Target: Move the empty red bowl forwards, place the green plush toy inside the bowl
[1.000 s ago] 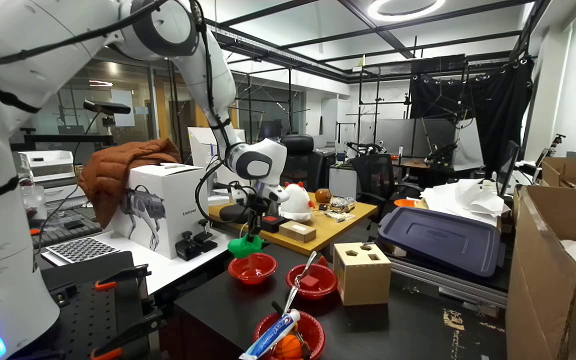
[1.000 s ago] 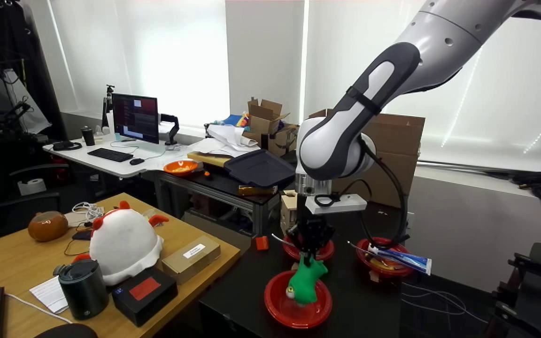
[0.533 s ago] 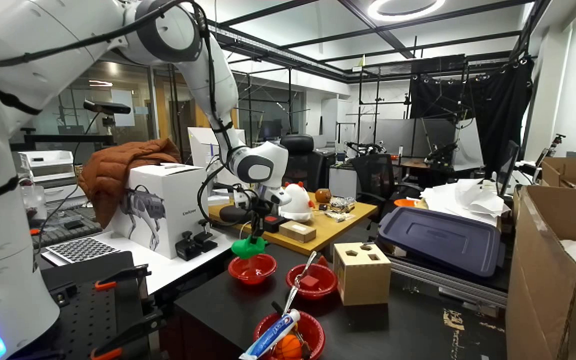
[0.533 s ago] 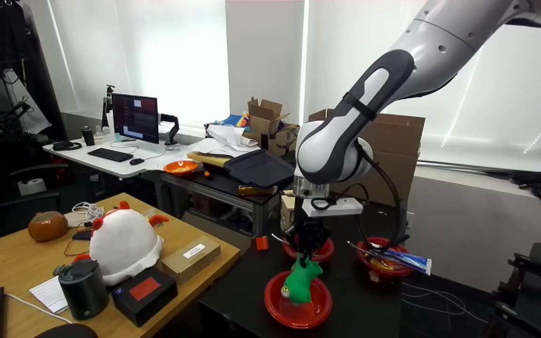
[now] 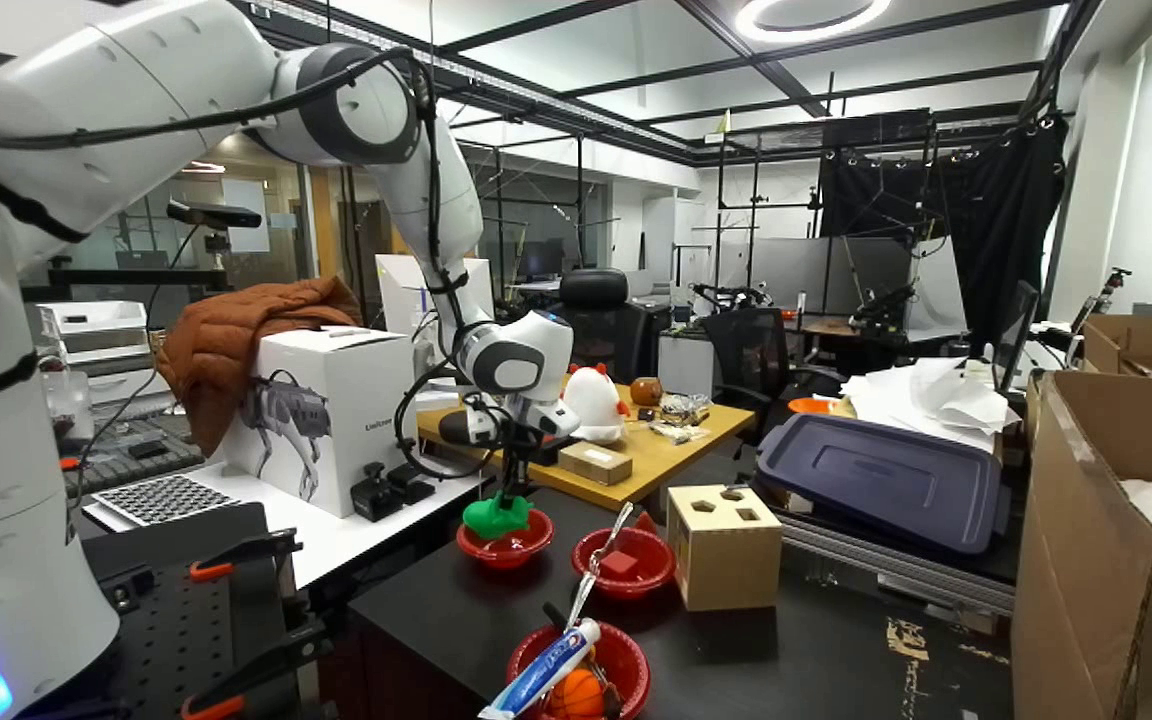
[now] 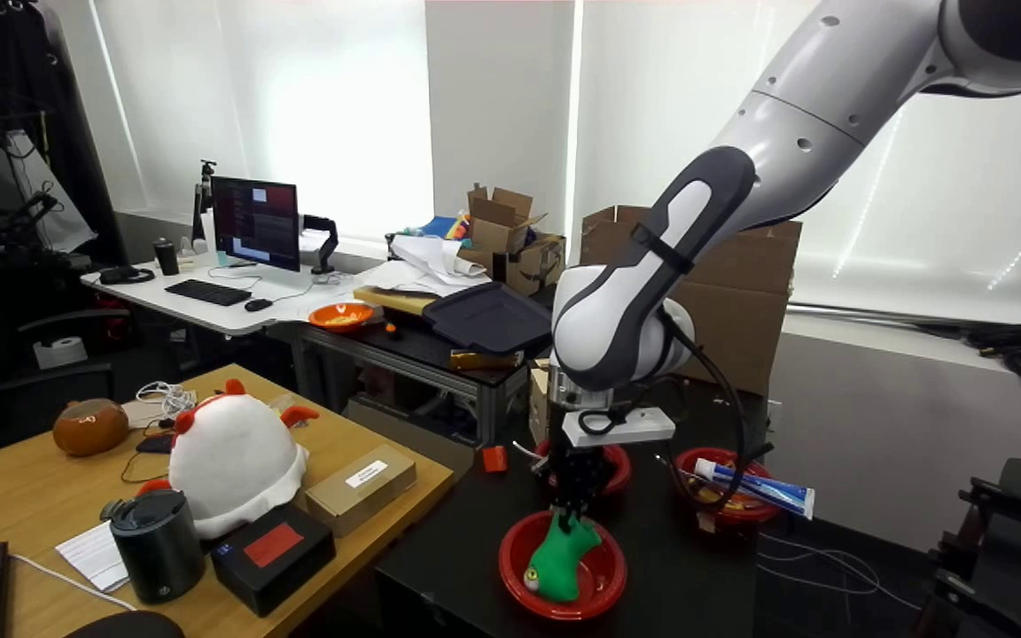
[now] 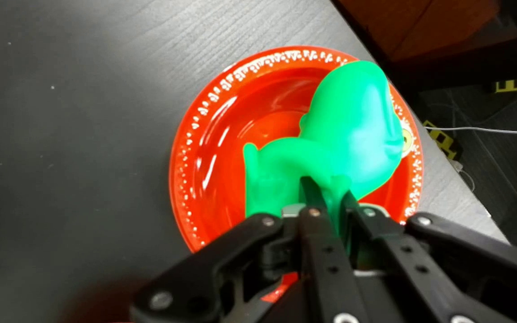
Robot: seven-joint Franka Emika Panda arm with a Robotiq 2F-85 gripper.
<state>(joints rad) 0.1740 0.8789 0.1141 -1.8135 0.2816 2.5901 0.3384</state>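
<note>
- The black tool (image 7: 328,193) was clamped on the green plush toy (image 7: 352,121); the wrist view showed the pinch from close up.
- The toy was low over the red bowl (image 7: 191,170); I could not tell if they touched.
- The toy's eye (image 6: 531,580) showed in the wrist view and in an exterior view.
- An exterior view showed holes (image 5: 704,506) on top of the wooden box (image 5: 726,560); in an exterior view the arm (image 6: 741,186) hid most of it.
- In an exterior view an orange ball (image 5: 578,693) showed in the messy red bowl (image 5: 631,665); the tube (image 5: 543,672) on it had letters too small to read.
- A big white box (image 5: 336,430) had a robot dog picture (image 5: 291,415) and a word starting "Uni".
- A brown box (image 6: 370,502) wore a white label (image 6: 366,473) I could not read.
</note>
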